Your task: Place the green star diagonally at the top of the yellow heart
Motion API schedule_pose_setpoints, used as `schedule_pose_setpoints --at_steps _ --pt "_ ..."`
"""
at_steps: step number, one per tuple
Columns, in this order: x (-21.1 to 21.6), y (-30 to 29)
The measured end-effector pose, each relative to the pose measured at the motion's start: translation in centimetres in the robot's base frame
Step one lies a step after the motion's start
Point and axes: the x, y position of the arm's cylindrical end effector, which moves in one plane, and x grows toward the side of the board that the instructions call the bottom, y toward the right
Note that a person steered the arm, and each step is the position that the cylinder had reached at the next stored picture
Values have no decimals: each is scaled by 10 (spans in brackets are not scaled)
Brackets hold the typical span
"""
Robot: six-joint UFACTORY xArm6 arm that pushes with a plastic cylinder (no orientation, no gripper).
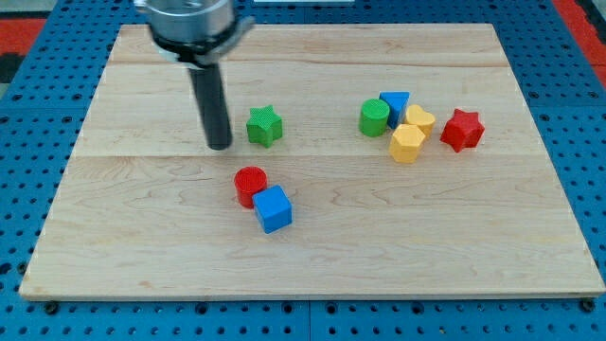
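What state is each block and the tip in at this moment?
tip: down on the board, left of green star, small gap
green star: alone, untouched
red cylinder: touching blue cube
blue cube: against red cylinder
green cylinder, blue triangle, yellow heart, yellow hexagon: clustered
red star: just right of cluster
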Motion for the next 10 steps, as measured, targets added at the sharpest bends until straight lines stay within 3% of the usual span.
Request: schedule_pose_setpoints --at_steps 2,4,5,7,10 --pt "-1 87" --pt "-49 167" --pt "-69 181" --pt "-114 112" --pt "-125 266"
